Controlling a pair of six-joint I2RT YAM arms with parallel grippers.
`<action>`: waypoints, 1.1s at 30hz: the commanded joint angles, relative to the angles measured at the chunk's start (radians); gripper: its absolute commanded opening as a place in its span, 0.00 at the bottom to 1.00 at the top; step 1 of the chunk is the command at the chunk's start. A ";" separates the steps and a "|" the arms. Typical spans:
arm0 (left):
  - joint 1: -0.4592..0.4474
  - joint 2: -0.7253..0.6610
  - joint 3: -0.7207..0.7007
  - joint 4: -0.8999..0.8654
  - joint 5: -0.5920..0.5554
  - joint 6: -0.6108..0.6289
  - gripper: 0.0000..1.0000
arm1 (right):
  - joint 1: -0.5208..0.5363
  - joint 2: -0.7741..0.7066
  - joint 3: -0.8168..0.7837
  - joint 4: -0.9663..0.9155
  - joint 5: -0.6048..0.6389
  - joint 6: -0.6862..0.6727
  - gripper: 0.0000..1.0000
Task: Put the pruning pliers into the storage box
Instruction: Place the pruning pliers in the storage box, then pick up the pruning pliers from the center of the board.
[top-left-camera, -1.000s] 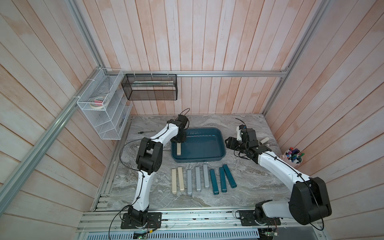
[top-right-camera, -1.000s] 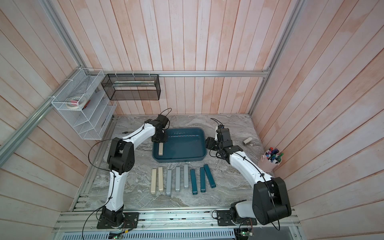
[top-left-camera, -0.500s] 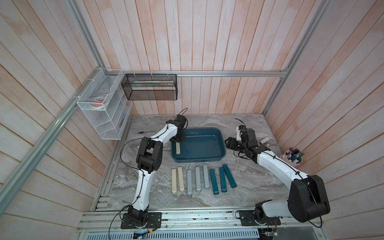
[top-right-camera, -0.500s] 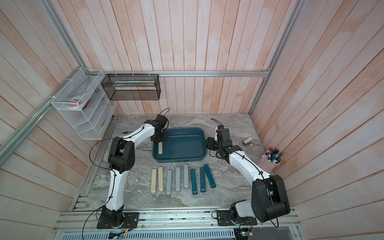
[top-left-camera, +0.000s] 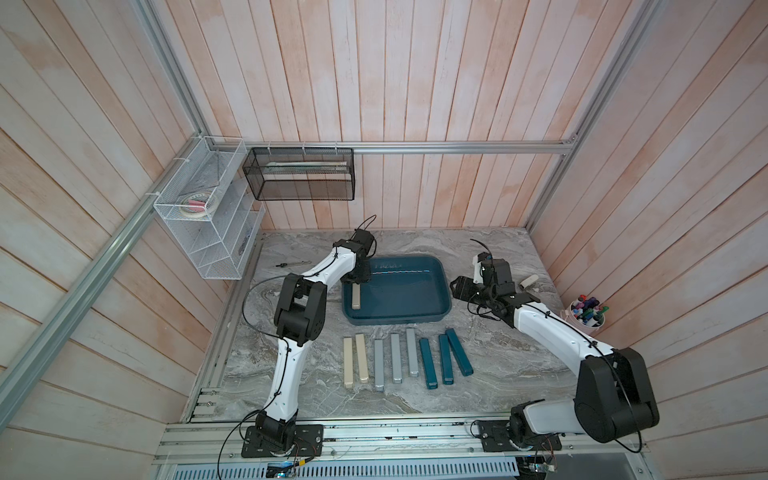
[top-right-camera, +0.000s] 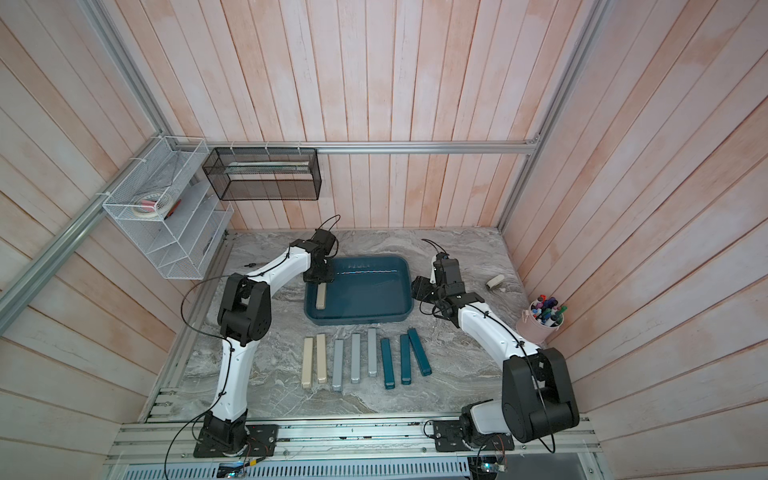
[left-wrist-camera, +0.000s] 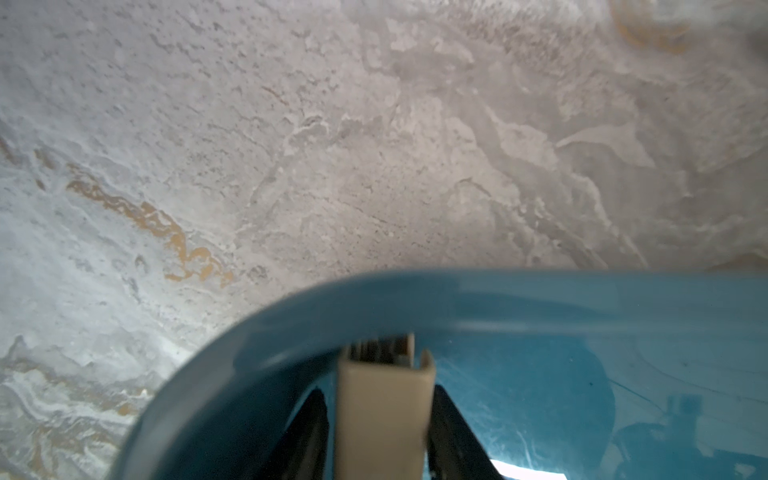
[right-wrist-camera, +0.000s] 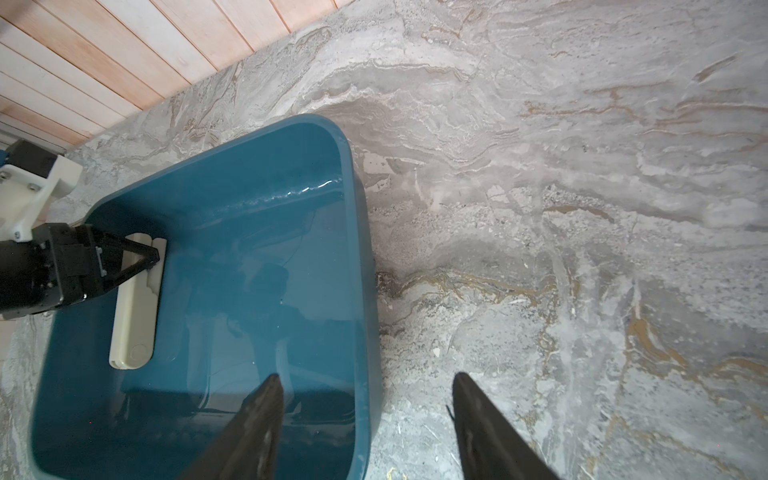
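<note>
- Where both top views look down on the marble table, the storage box sits mid-table toward the back wall. One beige pruning pliers lies flat on its floor, along its left wall.
- Both top views also show the left gripper reaching over the box's back left corner, down at the far end of that beige pliers. It is probably touching it, though the wrist hides the fingers from above.
- The right gripper hovers just beside the box's right wall and carries nothing.
- A row of eight pruning pliers lies on the table in front of the box, apart from it. They are side by side: two beige, three light grey, three dark teal, the last teal one slightly slanted.
- Seen from the left wrist, the beige pruning pliers runs between the two black fingers, inside the rounded corner of the storage box. The fingers flank it closely, and a thin sliver of teal shows beside one of them. I cannot tell whether they pinch it or stand just clear.
- Seen from the right wrist, the right gripper has its fingers spread wide with nothing between them. One finger is over the inside of the storage box, the other over bare table.
- That view also shows the beige pruning pliers flat against the box's far wall, with the left gripper at its end.
</note>
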 joint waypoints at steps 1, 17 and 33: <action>-0.001 0.015 0.037 -0.023 -0.031 -0.009 0.43 | -0.009 -0.008 -0.009 -0.010 -0.005 -0.019 0.66; -0.062 -0.300 0.053 -0.113 -0.062 -0.017 0.63 | -0.018 -0.071 0.061 -0.065 -0.001 -0.035 0.66; -0.254 -0.782 -0.705 0.005 -0.030 -0.237 0.61 | -0.017 -0.065 0.133 -0.088 0.054 -0.046 0.65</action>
